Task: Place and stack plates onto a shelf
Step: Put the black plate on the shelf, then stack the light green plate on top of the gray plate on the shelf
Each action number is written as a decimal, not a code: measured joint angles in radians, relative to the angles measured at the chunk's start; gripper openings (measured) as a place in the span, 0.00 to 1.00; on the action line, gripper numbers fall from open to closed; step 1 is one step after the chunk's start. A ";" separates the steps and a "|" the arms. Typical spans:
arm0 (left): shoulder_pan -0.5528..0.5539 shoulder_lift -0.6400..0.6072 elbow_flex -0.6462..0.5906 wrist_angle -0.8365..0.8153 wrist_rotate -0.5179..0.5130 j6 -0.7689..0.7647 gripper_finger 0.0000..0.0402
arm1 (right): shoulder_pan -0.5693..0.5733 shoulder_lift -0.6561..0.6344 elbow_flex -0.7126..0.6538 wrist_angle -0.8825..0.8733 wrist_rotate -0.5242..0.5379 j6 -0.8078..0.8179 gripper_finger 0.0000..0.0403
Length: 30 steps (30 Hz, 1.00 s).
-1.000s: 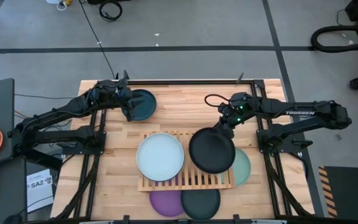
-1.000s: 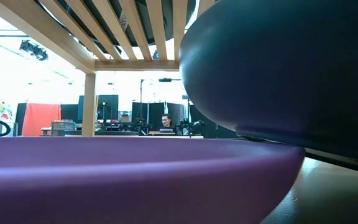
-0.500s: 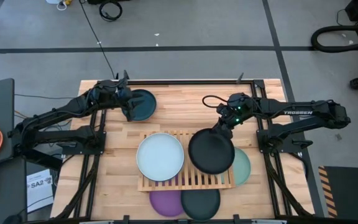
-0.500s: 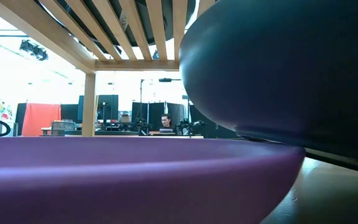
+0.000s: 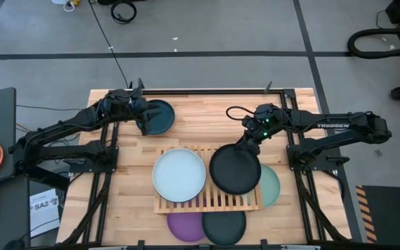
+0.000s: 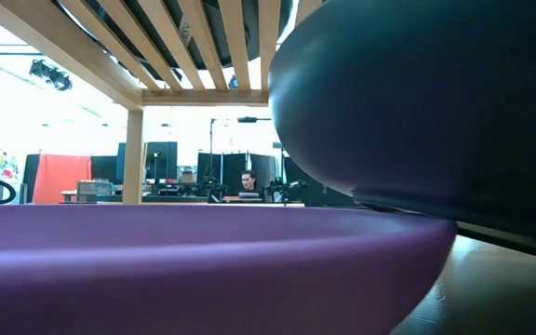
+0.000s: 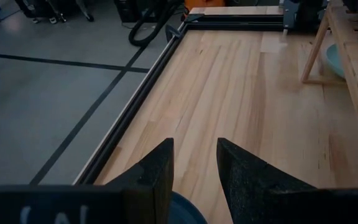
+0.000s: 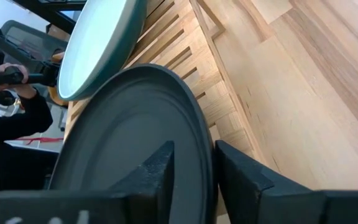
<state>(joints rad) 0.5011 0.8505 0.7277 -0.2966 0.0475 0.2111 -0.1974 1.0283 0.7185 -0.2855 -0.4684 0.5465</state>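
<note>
The right claw (image 5: pixel 246 144) has opened around the far rim of the black plate (image 5: pixel 235 169), which rests on the right half of the shelf (image 5: pixel 186 206). My guess is it's just set the plate down on the slats; next it needs to draw away. The pale plate (image 5: pixel 179 174) already sits on the shelf's left half. Under or beside it lie the mint plate (image 5: pixel 272 186), the purple plate (image 5: pixel 185 226) and a dark teal plate (image 5: pixel 224 226). Far left on the table (image 5: pixel 200 118) is another teal plate (image 5: pixel 160 115), with the left claw part open and empty above it.
</note>
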 joint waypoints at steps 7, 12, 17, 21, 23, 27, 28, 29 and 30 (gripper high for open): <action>0.000 0.000 0.000 0.000 0.000 0.000 0.32 | 0.000 -0.001 0.000 0.000 0.001 0.000 0.40; 0.000 0.000 0.000 0.000 0.000 0.000 0.32 | 0.000 -0.001 0.000 0.000 0.002 0.000 0.47; 0.000 0.000 0.000 0.000 0.000 0.000 0.32 | 0.000 -0.001 0.000 0.000 0.004 0.000 0.53; 0.000 0.000 0.000 0.000 0.000 0.000 0.32 | 0.000 -0.001 0.000 0.000 0.006 0.000 0.56; 0.000 0.000 0.000 0.000 0.000 0.000 0.32 | -0.003 -0.001 0.000 0.000 0.006 0.000 0.56; 0.000 0.000 0.000 0.000 0.000 0.000 0.32 | -0.014 -0.001 0.000 0.008 -0.006 -0.005 0.55; 0.000 0.000 0.000 0.000 0.000 0.000 0.32 | -0.017 -0.001 0.000 0.014 -0.009 -0.012 0.55; 0.000 0.000 0.000 0.000 0.000 0.000 0.32 | -0.019 -0.001 0.000 0.019 -0.011 -0.025 0.55; 0.000 0.000 0.000 0.000 0.000 0.000 0.32 | -0.021 -0.001 0.000 0.025 -0.011 -0.040 0.55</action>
<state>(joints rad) 0.5011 0.8505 0.7277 -0.2966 0.0475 0.2111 -0.2183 1.0275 0.7185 -0.2601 -0.4797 0.5060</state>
